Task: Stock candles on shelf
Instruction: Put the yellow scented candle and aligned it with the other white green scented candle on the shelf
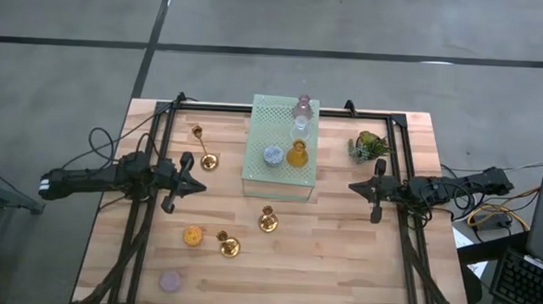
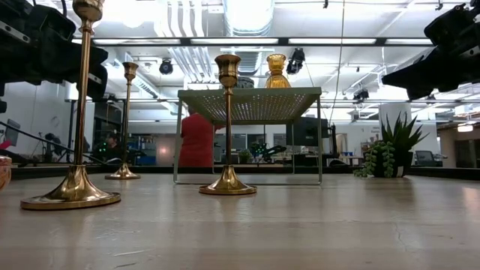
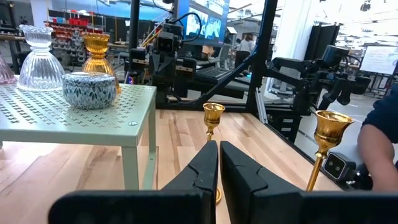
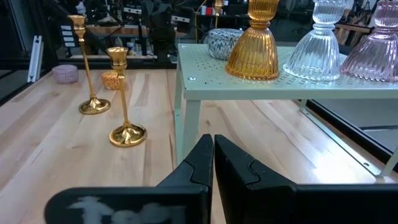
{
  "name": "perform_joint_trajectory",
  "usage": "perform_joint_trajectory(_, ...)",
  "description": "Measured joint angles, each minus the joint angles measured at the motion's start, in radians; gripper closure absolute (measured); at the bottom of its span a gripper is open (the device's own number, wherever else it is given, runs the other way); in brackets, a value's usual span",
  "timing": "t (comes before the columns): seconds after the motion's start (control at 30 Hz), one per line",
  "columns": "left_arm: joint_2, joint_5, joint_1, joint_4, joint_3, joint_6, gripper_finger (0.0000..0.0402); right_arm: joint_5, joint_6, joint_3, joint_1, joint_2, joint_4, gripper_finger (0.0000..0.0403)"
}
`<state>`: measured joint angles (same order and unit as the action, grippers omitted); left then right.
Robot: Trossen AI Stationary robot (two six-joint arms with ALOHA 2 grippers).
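Note:
The mint-green shelf (image 1: 280,171) stands at the table's middle, toward the far side. On its mesh top stand a mauve-pink candle (image 1: 303,105), a clear one (image 1: 300,126), an amber one (image 1: 296,155) and a pale blue one (image 1: 273,155). An orange candle (image 1: 193,234) and a lilac candle (image 1: 170,281) sit on the table at the near left. My left gripper (image 1: 199,186) is shut and empty, left of the shelf. My right gripper (image 1: 355,186) is shut and empty, right of the shelf. Both hang above the table.
Three brass candlesticks stand on the table: one left of the shelf (image 1: 203,158), one just in front of it (image 1: 268,220), one by the orange candle (image 1: 227,246). A small green plant (image 1: 369,145) stands at the far right. A black metal frame (image 1: 161,128) runs along the table's sides.

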<state>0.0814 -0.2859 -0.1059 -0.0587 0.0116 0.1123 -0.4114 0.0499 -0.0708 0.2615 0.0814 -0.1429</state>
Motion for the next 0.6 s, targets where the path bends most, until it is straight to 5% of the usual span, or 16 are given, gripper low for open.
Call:
perform_joint_trajectory(0.47,0.000,0.001,0.001,-0.163,0.000,0.177,0.0381,0.000,0.001,0.000,0.000,0.000,0.000,0.0394)
perform_joint_trajectory(0.6,0.000,0.081,0.001,-0.245,0.000,0.259,0.0381,0.000,0.001,0.000,0.000,0.000,0.000,0.0394)
